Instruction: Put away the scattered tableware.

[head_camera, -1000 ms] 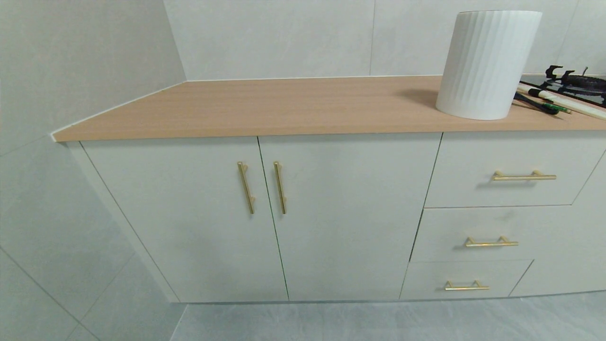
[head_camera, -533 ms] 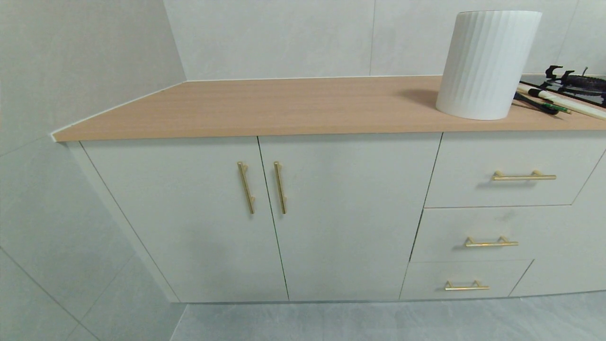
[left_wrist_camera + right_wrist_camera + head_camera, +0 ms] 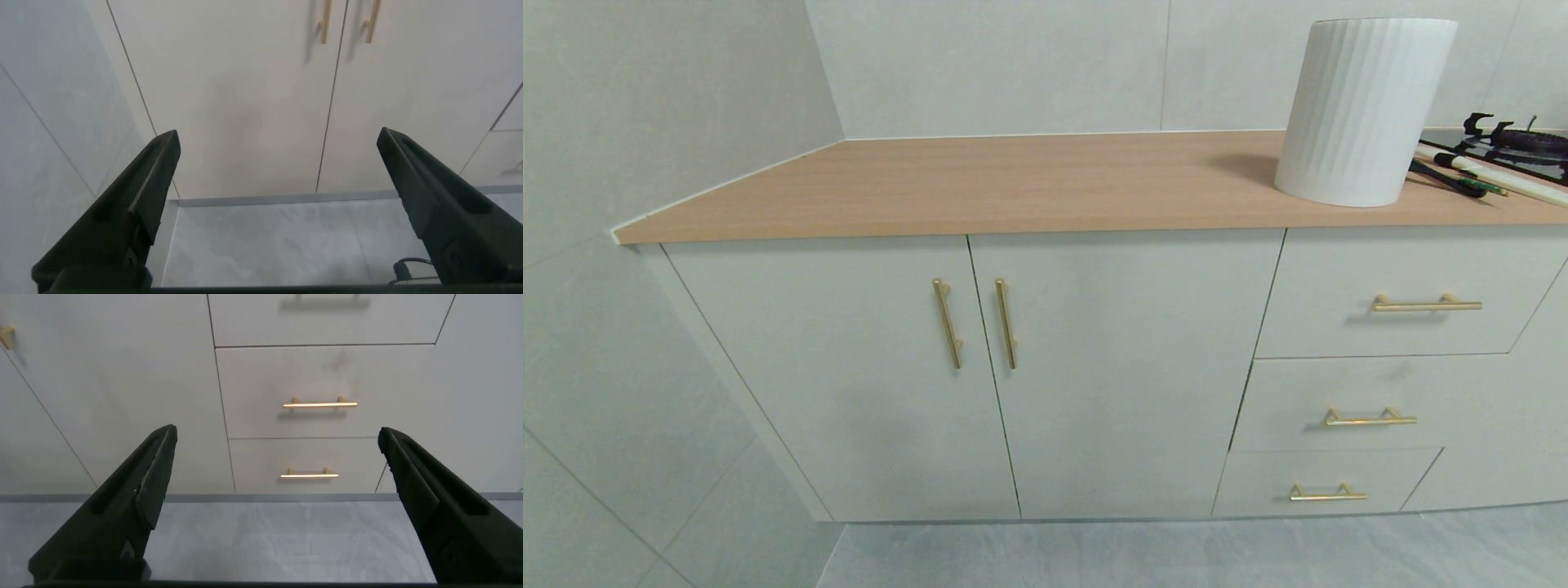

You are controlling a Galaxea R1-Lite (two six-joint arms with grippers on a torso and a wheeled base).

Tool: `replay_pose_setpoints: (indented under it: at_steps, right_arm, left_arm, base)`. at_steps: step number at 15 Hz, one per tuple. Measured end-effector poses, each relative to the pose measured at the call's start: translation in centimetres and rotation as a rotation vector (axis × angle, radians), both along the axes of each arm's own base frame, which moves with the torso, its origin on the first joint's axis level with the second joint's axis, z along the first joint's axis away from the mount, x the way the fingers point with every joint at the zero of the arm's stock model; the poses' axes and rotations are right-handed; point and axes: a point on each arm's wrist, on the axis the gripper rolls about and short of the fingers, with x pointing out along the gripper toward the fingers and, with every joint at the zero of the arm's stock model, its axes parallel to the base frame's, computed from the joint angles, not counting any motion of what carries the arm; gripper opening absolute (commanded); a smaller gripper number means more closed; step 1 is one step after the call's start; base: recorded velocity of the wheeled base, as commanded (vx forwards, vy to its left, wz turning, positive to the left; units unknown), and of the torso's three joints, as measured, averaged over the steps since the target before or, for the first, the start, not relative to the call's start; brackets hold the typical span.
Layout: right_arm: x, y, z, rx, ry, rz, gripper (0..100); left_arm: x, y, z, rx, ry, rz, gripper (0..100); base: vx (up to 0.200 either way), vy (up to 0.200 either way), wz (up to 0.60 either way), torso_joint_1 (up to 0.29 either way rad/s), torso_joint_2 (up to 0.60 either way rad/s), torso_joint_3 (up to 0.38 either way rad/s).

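Fingers on the left gripper point(image 3: 276, 139) are spread wide and hold nothing, and the right gripper point(image 3: 276, 433) is the same. Both hang low, well below the white ribbed pot point(image 3: 1364, 110), facing cupboard fronts and floor.

The chopsticks point(image 3: 1503, 175) and a dark utensil point(image 3: 1454, 178) lie flat on the counter point(image 3: 980, 184) just beside the pot, on its stove point(image 3: 1515, 139) side.

The step looks like the approach. It would go best if the robot first squares up to the pot, then lifts the right arm to counter height. Thin sticks lying flat call for a narrowed grip across their middle. Dropped in end first, they should not knock the pot.

Drawers point(image 3: 1413, 302) sit under the pot, and two doors point(image 3: 849, 376) stand farther off toward the tiled corner. The floor point(image 3: 1176, 555) is grey tile.
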Motion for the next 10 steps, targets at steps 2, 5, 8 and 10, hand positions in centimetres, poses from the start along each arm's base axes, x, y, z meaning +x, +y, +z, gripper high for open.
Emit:
replay_pose_setpoints:
  at_steps: [2,5,8,10]
  right_arm:
    - [0.0,0.0,0.0,-0.001,0.001,0.0,100]
    - [0.01,0.0,-0.02,-0.003,0.001,0.001,100]
    - [0.0,0.0,-0.01,-0.003,0.001,0.001,100]
    - [0.0,0.0,-0.01,-0.003,0.001,0.001,100]
  left_arm:
    - [0.0,0.0,-0.01,0.005,0.001,-0.001,100]
    - [0.0,-0.01,-0.01,0.004,0.001,-0.004,100]
    - [0.0,-0.01,-0.02,0.002,0.001,-0.004,100]
    - [0.01,0.0,-0.03,-0.001,0.001,-0.002,100]
  base:
    - [0.0,0.0,0.0,0.0,0.0,0.0]
    - [0.0,0.0,0.0,0.0,0.0,0.0]
    - [0.0,0.0,0.0,0.0,0.0,0.0]
    - [0.0,-0.1,0.0,0.004,0.0,0.001]
